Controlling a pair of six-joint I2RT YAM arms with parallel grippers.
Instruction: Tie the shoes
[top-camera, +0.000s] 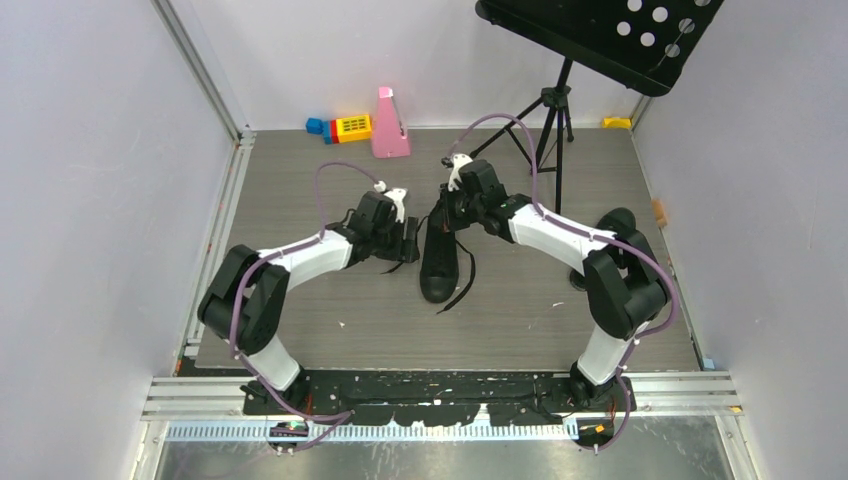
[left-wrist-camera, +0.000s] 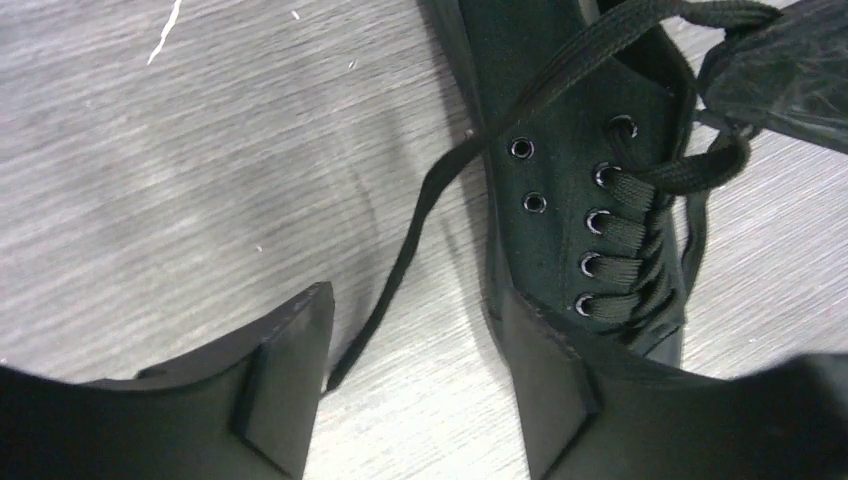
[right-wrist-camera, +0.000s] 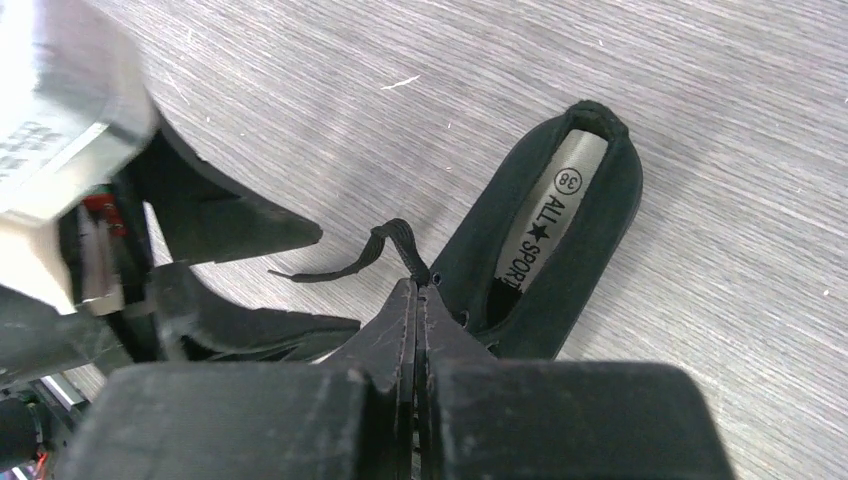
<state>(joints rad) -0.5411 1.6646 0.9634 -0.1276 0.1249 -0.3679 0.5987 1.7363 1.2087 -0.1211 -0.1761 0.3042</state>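
**Top view.** A black sneaker (top-camera: 438, 265) is shown upright on the grey table (top-camera: 300, 180) between the two arms, with its toe turned toward the arm bases. The left gripper (top-camera: 407, 240) is placed just beside the sneaker on the left arm's side. The right gripper (top-camera: 452, 208) is held at the far, heel end.

**Left wrist view.** The fingers (left-wrist-camera: 285, 385) of the left gripper are spread wide and nothing is held. A loose lace (left-wrist-camera: 415, 225) is seen running from the eyelets across the table into the gap between them. One finger is seen against the sneaker's side; whether it touches cannot be told.

**Right wrist view.** The fingers (right-wrist-camera: 395, 330) of the right gripper are pressed together on the same lace (right-wrist-camera: 385, 240). It is pinched just beside the sneaker's collar, and a short end is left curling free.

**Background.** A music stand (top-camera: 600, 40) and coloured toys (top-camera: 350, 127) are seen at the back of the table.
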